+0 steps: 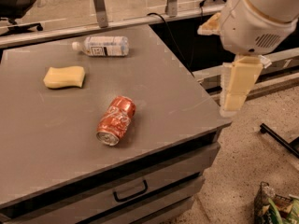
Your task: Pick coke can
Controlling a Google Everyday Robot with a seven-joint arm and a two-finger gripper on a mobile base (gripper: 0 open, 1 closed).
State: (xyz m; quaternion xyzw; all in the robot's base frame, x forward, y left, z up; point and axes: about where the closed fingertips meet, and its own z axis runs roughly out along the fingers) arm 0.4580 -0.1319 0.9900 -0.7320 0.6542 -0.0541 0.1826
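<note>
1. Three objects lie on a grey cabinet top (pixel 182 97): the coke can (pixel 116 120) on its side near the middle front, a yellow sponge (pixel 65 77) behind it to the left, and a clear plastic bottle (pixel 102 46) by the far edge.
2. The gripper (pixel 236 90) hangs beyond the cabinet's right edge, well apart from the can; it is spread open.
3. A sound approach would likely bring it left over the can, turned to close across the barrel rather than end to end, since a lying can may roll.
4. White script runs along the can's red side, not legible letter by letter; the print on the bottle's white label is too small to read.
</note>
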